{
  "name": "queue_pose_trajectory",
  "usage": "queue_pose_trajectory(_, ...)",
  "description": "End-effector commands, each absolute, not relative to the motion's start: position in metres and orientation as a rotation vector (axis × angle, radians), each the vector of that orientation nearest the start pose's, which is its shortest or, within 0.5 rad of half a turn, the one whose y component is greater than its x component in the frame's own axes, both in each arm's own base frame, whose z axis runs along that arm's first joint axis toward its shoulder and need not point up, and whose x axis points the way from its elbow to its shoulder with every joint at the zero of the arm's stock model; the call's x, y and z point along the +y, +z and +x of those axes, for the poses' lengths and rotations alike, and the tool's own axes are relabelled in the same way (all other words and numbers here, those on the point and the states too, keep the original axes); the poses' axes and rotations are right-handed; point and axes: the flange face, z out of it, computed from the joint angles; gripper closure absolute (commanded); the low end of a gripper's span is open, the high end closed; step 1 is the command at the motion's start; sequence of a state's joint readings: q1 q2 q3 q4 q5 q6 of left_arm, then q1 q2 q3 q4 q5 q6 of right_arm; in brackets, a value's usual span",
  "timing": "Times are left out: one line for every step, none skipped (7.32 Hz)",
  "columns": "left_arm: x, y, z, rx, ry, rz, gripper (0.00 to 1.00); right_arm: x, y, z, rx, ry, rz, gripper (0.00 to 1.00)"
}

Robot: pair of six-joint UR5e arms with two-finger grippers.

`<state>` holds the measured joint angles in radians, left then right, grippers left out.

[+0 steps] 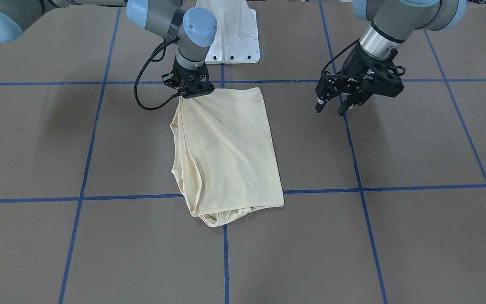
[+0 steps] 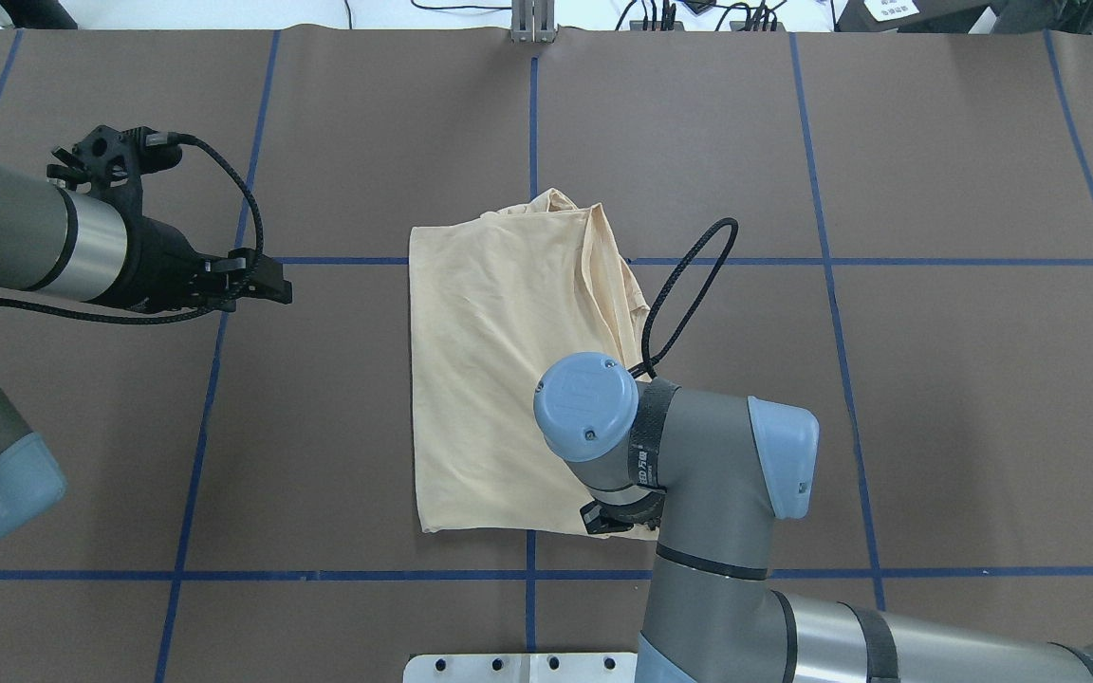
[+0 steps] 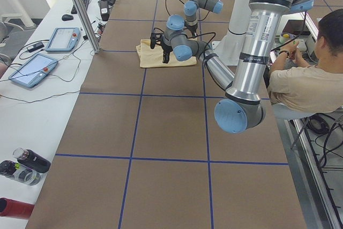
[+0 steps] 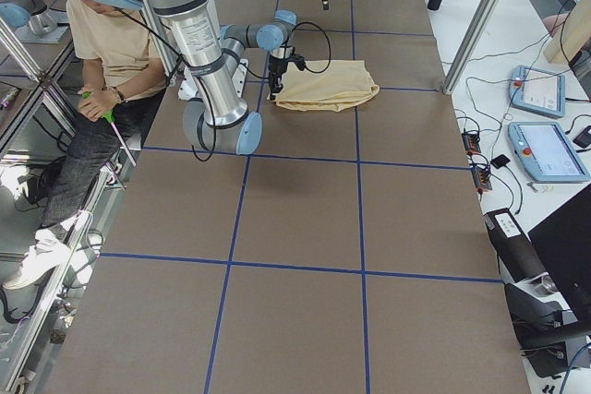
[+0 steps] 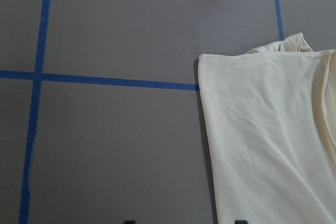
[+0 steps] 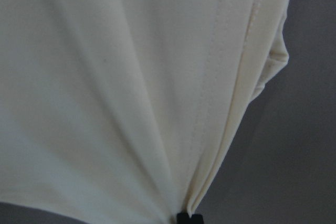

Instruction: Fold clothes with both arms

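now the t-shirt [image 1: 230, 143] lies folded on the middle of the table [image 1: 395, 236], its long axis running away from the robot. the right gripper [image 1: 190, 93] is clamped on its near right corner, tenting the cloth. the left gripper [image 1: 330, 110] hangs spread and empty, well off the left edge. no print, label or writing shows.

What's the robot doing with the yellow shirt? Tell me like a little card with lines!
shirt: pale yellow, folded into a rough rectangle, lying on the brown table
right gripper: fingers pinched shut on the shirt's corner nearest the robot's base
left gripper: fingers open, holding nothing, off to the side, not touching the shirt
print on shirt: none showing
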<state>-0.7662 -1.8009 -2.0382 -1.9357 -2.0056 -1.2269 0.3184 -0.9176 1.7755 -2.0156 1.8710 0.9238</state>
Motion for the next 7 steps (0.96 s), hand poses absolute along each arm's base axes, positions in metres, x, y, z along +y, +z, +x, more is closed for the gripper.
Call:
queue_pose_trajectory(-0.431, 0.280, 0.315, 1.094, -0.160, 0.220, 0.29, -0.328, 0.250, -0.570, -0.526, -0.316, -0.063, 0.57)
queue_pose_trajectory(-0.431, 0.280, 0.315, 1.094, -0.160, 0.220, 0.29, -0.337, 0.249, -0.564, -0.529, -0.290, -0.064, 0.32)
queue_pose_trajectory(-0.431, 0.280, 0.315, 1.094, -0.160, 0.220, 0.29, -0.339, 0.249, -0.563, -0.527, -0.189, -0.088, 0.26)
queue_pose_trajectory(-0.430, 0.278, 0.315, 1.097, -0.161, 0.221, 0.29, -0.338, 0.243, -0.562, -0.561, 0.030, -0.129, 0.22)
queue_pose_trajectory(-0.431, 0.278, 0.315, 1.097, -0.161, 0.221, 0.29, -0.337, 0.255, -0.561, -0.638, 0.250, -0.175, 0.22)
queue_pose_trajectory(-0.431, 0.277, 0.315, 1.098, -0.160, 0.222, 0.29, -0.334, 0.267, -0.557, -0.708, 0.410, -0.218, 0.22)
queue_pose_trajectory(-0.431, 0.277, 0.315, 1.099, -0.160, 0.223, 0.29, -0.332, 0.262, -0.554, -0.721, 0.600, -0.286, 0.23)
